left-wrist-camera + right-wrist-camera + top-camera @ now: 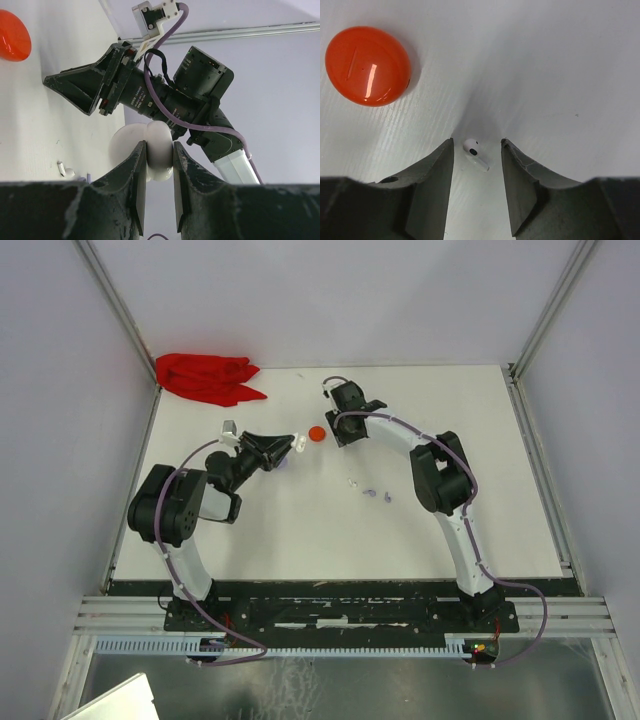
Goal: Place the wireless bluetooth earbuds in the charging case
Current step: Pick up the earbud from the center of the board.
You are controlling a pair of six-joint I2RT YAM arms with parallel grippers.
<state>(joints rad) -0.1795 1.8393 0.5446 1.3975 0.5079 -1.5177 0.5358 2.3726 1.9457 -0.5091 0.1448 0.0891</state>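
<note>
A tiny white stemmed earbud [472, 149] lies on the white table between the fingers of my right gripper [477, 142]. That gripper is open around the earbud and touches it on neither side. In the top view the right gripper [339, 436] points down at the table and hides the earbud. My left gripper [159, 145] is shut on a white rounded charging case [159, 159], held above the table just left of the right gripper [75, 90]. From above, the left gripper [296, 444] and its case sit left of centre. More small earbuds [368, 492] lie on the table nearer the arms.
A round red disc [368, 65] rests on the table close to the right gripper's left finger, and the same disc [316, 433] lies between the two grippers. A crumpled red cloth [207, 376] lies at the far left corner. Grey walls enclose the table.
</note>
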